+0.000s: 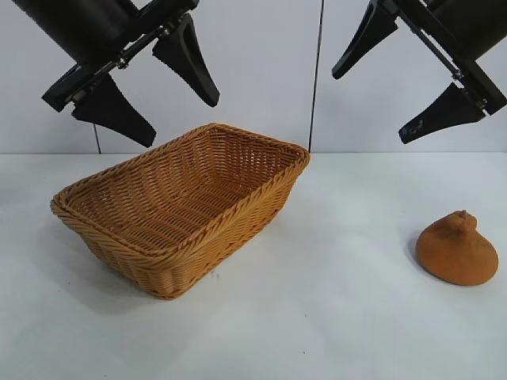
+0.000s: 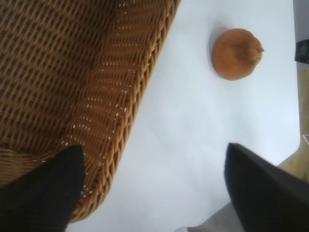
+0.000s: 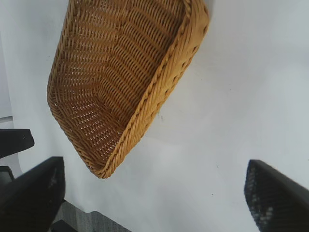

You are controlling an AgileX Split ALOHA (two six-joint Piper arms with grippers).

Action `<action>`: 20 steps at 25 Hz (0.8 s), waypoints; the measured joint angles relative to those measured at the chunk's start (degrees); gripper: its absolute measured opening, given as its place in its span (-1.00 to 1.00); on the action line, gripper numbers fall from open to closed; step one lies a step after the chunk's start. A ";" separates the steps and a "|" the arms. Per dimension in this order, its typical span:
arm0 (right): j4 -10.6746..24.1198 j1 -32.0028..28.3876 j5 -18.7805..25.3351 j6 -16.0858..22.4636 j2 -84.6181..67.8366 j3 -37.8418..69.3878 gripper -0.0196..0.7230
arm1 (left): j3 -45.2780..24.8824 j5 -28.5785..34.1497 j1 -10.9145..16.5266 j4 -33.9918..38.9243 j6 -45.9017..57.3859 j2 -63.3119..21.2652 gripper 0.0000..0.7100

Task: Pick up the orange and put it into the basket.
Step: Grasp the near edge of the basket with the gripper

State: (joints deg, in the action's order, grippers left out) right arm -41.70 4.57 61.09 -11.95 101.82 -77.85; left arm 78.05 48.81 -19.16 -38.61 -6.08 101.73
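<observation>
Inspection of the work surface finds a white table [image 1: 333,317] carrying 2 items. The basket [image 1: 182,210], a rectangular wicker piece with sloping sides and a braided rim, sits left of centre in the exterior view, turned at an angle to the table edge, with nothing visible inside it. The orange [image 1: 458,249], a matte brownish-orange dome with a small knobby tip pointing upward, rests on the table at the far right of that view, well apart from the basket and touching nothing else. The left gripper [image 1: 142,85] hangs in the air above the basket's left rear portion, angled downward, with its 2 black fingers spread wide and nothing between them. The left wrist view confirms this: one finger shows over the basket rim [image 2: 140,92], the other over bare table, and the orange [image 2: 236,53] lies farther off beyond the basket's side. The right gripper [image 1: 404,75] hangs at the upper right of the exterior view, above and behind the orange, also angled downward, its fingers spread very wide and empty. The right wrist view shows the basket [image 3: 130,82] on the table between its 2 fingers; the orange does not appear in that view. Neither gripper is in contact with the basket, the orange or the table
</observation>
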 joint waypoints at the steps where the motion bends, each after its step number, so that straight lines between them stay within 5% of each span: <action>1: 0.00 0.00 0.00 0.00 0.00 0.00 0.92 | 0.00 -0.51 0.00 0.00 0.00 0.00 0.60; 12: 0.00 0.00 0.05 -0.47 0.00 0.00 0.92 | -1.64 1.60 4.72 6.95 11.95 -4.08 0.60; 20: 0.00 0.00 0.00 -0.76 0.00 0.00 0.92 | -16.98 -7.83 3.26 11.51 34.66 -10.20 0.60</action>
State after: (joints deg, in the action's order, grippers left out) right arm -41.70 4.57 61.08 -12.71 101.82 -77.85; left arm 61.07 40.98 -15.90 -27.10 28.58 91.53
